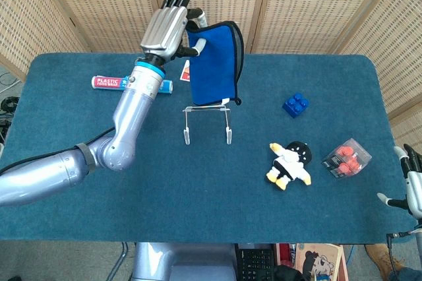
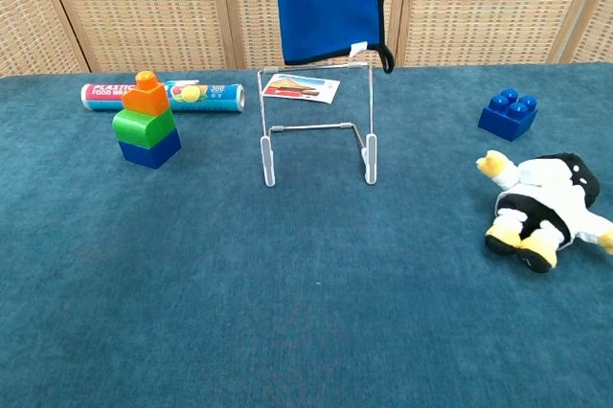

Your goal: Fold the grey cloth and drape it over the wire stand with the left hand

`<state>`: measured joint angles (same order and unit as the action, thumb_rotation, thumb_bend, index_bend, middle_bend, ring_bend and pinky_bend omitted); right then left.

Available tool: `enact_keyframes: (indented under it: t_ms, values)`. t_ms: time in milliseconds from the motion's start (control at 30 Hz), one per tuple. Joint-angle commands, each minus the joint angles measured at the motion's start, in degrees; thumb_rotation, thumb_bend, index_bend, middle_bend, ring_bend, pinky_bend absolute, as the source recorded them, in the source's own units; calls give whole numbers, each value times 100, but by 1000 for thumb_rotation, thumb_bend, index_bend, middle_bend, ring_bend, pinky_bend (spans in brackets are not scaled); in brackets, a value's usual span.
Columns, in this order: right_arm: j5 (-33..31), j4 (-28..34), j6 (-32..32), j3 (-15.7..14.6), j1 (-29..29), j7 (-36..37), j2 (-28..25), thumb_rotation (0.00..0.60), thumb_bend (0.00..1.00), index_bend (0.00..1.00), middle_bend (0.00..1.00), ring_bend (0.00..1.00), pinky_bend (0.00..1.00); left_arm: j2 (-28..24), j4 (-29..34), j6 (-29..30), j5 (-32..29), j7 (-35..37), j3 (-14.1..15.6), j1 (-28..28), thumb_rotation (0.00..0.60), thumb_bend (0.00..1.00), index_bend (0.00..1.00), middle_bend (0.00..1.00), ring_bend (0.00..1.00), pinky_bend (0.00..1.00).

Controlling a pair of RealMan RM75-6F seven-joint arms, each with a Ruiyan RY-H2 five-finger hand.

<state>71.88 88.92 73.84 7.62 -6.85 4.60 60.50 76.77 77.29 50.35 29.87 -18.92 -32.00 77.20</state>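
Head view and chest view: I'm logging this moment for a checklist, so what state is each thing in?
left hand: raised, holds the cloth by its top
cloth: blue, folded, hanging in the air above the wire stand, not on it
wire stand: upright, bare
right hand: at the table's edge, fingers apart, holds nothing
block stack: upright
plush toy: lying down
plastic wrap box: lying flat

We are seeing the blue-carpeted table (image 1: 79, 182) bearing wire stand (image 2: 316, 125), wrap roll (image 2: 163, 95), card (image 2: 301, 87), blocks (image 2: 147, 122), penguin toy (image 2: 544, 207).
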Motion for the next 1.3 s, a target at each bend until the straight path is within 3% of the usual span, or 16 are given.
enact_keyframes:
  t_ms: [33, 267, 533, 1300]
  values:
    - [-19, -9, -26, 3, -10, -11, 7, 600, 0, 0, 0, 0, 0, 318, -358, -133, -16, 79, 139, 168, 600, 474, 845, 0, 0, 0]
    - [-56, -35, -73, 7, -23, -11, 20, 600, 0, 0, 0, 0, 0, 502, -434, -146, 95, 292, 188, 130, 600, 476, 845, 0, 0, 1]
    - [31, -21, -43, -17, -4, 58, -2, 600, 0, 0, 0, 0, 0, -47, 529, 26, 343, 201, 552, -405, 600, 474, 845, 0, 0, 3]
    - [168, 69, 46, -62, 16, 7, -11, 600, 0, 0, 0, 0, 0, -579, 1377, 2, 1340, 1002, 772, -1199, 600, 474, 842, 0, 0, 3]
